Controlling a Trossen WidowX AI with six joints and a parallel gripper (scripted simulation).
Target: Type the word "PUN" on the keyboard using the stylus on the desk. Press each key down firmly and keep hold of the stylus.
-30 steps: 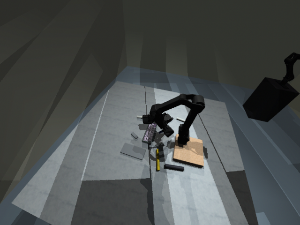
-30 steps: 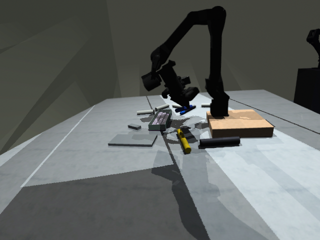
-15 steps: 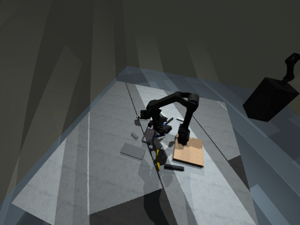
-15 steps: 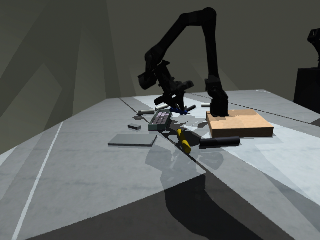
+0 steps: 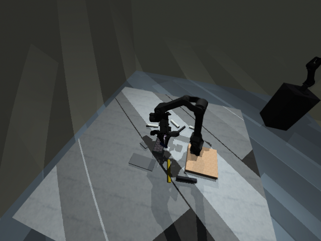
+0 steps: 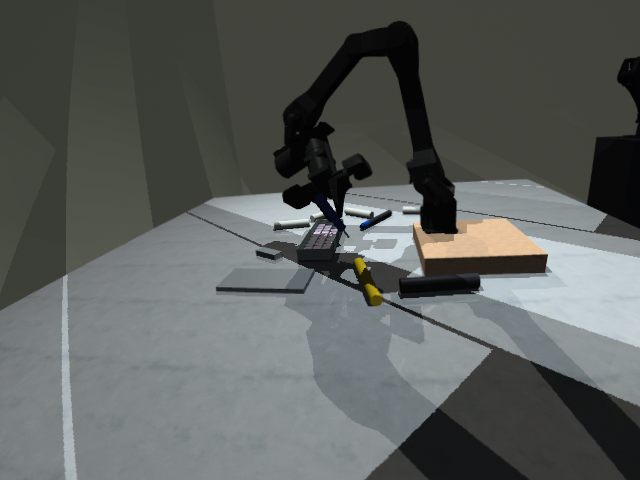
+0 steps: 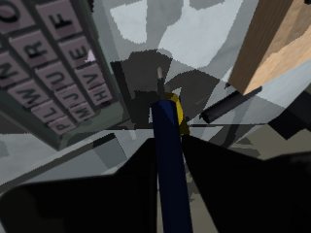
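Dark blue and slim, the pen-shaped stylus is clenched between the fingers of the black parallel-jaw gripper, its thin grey tip sticking out ahead of them. From where I stand the stylus slants down and away from the gripper toward the desk, and the tip hangs just beside the long edge of the small dark-framed keyboard with pale lettered keys; the wrist view puts that tip over the grey desk surface, off the keys, with the keyboard's edge close to one side. I can't tell whether the tip touches the desk.

Directly beyond the stylus tip lies a yellow cylinder, and past that, off to the side, a black cylinder resting against the front of the tan wooden block that carries the arm's foot. Behind the gripper sit a black marker with a blue cap and a few white sticks. On the keyboard's far side from the tool lie a flat grey slab and a small grey block.
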